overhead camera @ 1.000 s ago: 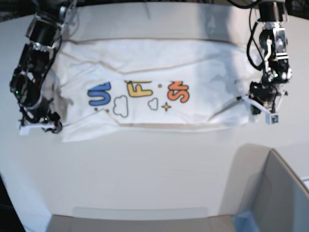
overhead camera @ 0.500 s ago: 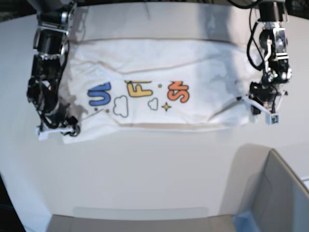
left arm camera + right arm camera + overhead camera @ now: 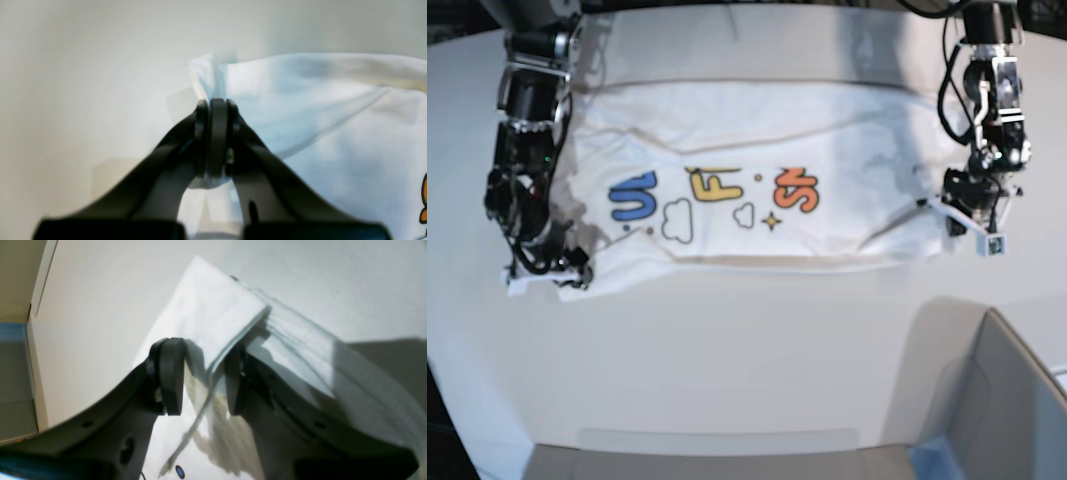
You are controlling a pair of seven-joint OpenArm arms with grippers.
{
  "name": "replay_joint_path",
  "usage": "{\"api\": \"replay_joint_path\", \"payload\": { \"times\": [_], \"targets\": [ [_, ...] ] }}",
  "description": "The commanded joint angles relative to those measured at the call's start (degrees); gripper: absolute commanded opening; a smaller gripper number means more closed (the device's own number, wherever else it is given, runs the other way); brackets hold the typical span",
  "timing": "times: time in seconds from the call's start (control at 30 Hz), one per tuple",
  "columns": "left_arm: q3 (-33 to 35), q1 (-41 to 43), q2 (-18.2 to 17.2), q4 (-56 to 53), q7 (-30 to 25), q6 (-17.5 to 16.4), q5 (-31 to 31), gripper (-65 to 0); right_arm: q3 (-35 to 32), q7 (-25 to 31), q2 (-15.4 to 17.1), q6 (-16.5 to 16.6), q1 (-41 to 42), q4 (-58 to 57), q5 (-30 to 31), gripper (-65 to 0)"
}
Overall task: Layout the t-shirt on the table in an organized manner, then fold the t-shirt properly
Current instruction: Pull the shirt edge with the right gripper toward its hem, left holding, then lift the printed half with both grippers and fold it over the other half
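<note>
Evidently mid-fold: the left gripper pinches a corner of the t-shirt lying on the table, while the right gripper straddles the opposite corner, jaws apart, needing to close next.

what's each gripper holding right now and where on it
Left gripper: jaws pinch the t-shirt at an edge fold. Right gripper: jaws open astride another edge, not gripping.

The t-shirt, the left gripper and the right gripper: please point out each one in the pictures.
t-shirt (image 3: 727, 150): base view, plain white cloth above the printed letters.
left gripper (image 3: 218, 113): left wrist view, tips of the jaws pinched on the shirt's edge.
right gripper (image 3: 203, 376): right wrist view, gap between the open jaws, astride a fold.
</note>
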Motion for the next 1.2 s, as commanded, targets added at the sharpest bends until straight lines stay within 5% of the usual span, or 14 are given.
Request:
{"api": "replay_joint_path", "payload": {
  "times": [0.0,0.37,0.77,1.03,1.17],
  "targets": [
    [-0.5,-0.7,-0.9,1.0,-1.0,0.1,0.1,-65.0,0.0,0.3,0.5,0.3,1.6,0.8,0.3,-43.9],
    [-0.2,-0.8,-0.9,1.0,-1.0,0.1,0.1,-65.0,-0.1,-0.2,-3.5,0.3,0.0,5.3,0.2,-43.9],
    [-0.2,-0.9,0.0,1.0,-1.0,0.1,0.1,-65.0,-0.1,-0.1,-3.5,0.3,1.6,3.2,0.0,-44.1],
    [-0.3,-0.9,1.1,1.0,-1.0,0.1,0.1,-65.0,-0.1,-0.1,-3.6,0.3,1.6,3.3,0.0,-64.3],
    [-0.4,-1.2,1.1,1.0,-1.0,0.1,0.1,-65.0,-0.1,-0.2,-3.6,0.3,1.3,4.1,0.0,-65.0]
  ]
}}
